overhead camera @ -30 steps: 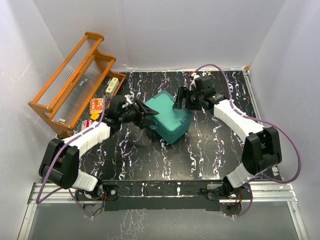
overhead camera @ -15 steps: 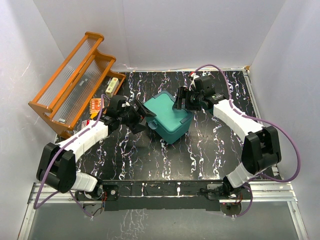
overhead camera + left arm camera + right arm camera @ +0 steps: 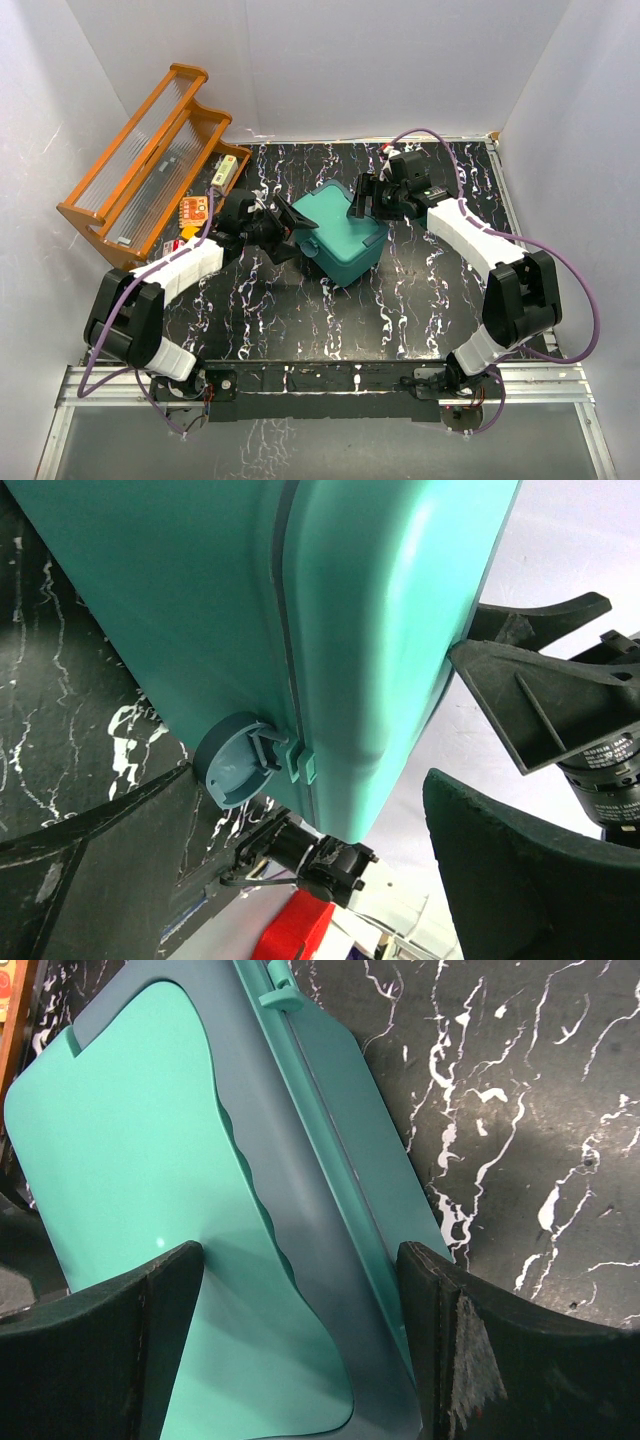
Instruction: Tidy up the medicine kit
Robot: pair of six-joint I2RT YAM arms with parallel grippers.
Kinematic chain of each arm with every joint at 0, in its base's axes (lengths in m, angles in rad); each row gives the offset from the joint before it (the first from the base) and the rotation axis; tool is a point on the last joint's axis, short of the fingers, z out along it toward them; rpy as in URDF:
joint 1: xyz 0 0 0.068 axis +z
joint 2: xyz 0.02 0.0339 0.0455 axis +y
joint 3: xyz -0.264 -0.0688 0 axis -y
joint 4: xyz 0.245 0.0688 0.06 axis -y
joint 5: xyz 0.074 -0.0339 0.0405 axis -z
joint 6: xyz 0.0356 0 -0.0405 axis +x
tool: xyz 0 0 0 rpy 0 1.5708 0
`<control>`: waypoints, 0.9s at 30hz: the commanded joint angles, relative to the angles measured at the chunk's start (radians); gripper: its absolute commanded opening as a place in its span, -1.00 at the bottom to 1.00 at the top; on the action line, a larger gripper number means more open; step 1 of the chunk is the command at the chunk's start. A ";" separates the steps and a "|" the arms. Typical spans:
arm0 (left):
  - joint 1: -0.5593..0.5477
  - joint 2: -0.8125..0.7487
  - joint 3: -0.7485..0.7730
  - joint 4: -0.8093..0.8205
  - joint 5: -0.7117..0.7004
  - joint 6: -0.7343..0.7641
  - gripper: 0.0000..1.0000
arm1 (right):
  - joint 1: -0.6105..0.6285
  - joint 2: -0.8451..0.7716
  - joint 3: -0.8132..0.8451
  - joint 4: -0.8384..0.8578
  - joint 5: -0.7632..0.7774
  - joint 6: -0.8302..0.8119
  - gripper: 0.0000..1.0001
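The medicine kit (image 3: 342, 238) is seen near the middle of the black marbled table (image 3: 420, 300), set askew to the table's edges, with its lid down; it is flanked by both arms. The left gripper (image 3: 296, 236) is held at the kit's left side, its jaws spread wide and nothing grasped between them; in the left wrist view the teal wall of the kit (image 3: 380, 610) is framed between the two dark fingers (image 3: 90, 880), and a round grey-blue latch (image 3: 238, 763) is shown on the seam where lid and base meet. The right gripper (image 3: 360, 203) is placed over the kit's far corner, its jaws also parted; in the right wrist view the lid (image 3: 130, 1160) is straddled by the fingers (image 3: 95, 1360) — one is laid over the lid's top, the other over the sloping side by the table; whether the lid is touched by either cannot be told. An orange wooden rack (image 3: 140, 170) is set at the far left, well apart from the kit; a white box (image 3: 228, 170) and an orange packet (image 3: 195, 208) are seen at its foot — both left of the left gripper.
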 commanded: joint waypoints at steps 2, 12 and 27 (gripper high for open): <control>-0.009 0.016 0.032 0.175 0.113 -0.051 0.85 | 0.014 -0.003 0.003 0.010 -0.028 -0.001 0.49; -0.009 -0.003 0.018 -0.036 -0.015 0.024 0.86 | 0.014 0.001 -0.002 0.008 -0.025 -0.003 0.50; -0.011 0.103 -0.004 0.357 0.099 -0.117 0.76 | 0.014 0.000 -0.045 0.033 -0.116 0.039 0.49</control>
